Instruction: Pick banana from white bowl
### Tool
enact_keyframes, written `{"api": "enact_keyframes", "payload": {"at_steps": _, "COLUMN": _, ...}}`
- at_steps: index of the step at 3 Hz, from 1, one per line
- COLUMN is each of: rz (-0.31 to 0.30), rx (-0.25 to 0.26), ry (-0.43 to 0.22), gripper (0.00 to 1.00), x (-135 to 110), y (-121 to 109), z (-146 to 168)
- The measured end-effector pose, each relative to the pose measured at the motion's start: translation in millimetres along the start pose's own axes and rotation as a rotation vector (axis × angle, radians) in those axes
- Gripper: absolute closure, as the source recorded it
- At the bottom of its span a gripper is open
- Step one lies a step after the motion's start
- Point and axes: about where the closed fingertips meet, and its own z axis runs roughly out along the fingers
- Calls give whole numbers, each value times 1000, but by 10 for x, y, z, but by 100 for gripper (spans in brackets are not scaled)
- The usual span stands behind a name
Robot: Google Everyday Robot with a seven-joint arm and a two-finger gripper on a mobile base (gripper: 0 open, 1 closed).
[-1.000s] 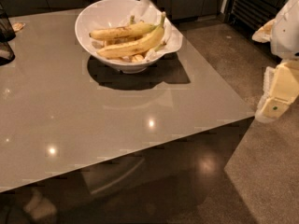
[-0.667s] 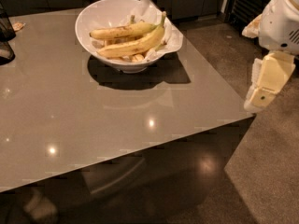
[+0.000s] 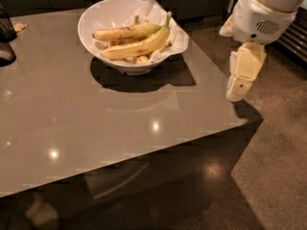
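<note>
Since a second ago the arm has swung in from the right edge of the view toward the right side of the tabletop (image 3: pixel 96 128); the white bowl (image 3: pixel 94 19) has not shifted. The gripper (image 3: pixel 236 91) now hangs over the tabletop's right corner, pointing downward, well apart from the bowl and lower in the view than it. It is open and holds nothing.

By my reading the task is at its very start. Nothing has been grasped and the approach is only under way. I have yet to carry the gripper across to the bowl, down onto the fruit, close on it and lift it out.

Inside the bowl, which stands at the far side of the tabletop, two pieces of fruit lie lengthwise. An upper banana (image 3: pixel 125 32) rests along a lower banana (image 3: pixel 144 44), whose stem sticks up over the right rim. Both are yellow with brown flecks. A white paper liner (image 3: pixel 176 36) spills over the bowl's right side beneath them, and it might snag or lift with the fruit.
</note>
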Motion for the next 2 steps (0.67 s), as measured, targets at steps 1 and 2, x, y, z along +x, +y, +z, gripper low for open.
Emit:
{"api": "enact_keyframes", "payload": {"at_steps": 1, "rz": -1, "rx": 14, "ry": -8, "gripper": 0, "x": -31, "y": -26, "z": -3}}
{"api": "enact_keyframes", "payload": {"at_steps": 2, "rz": -19, "rx": 30, "ry": -80, "gripper": 0, "x": -155, "y": -174, "z": -8}}
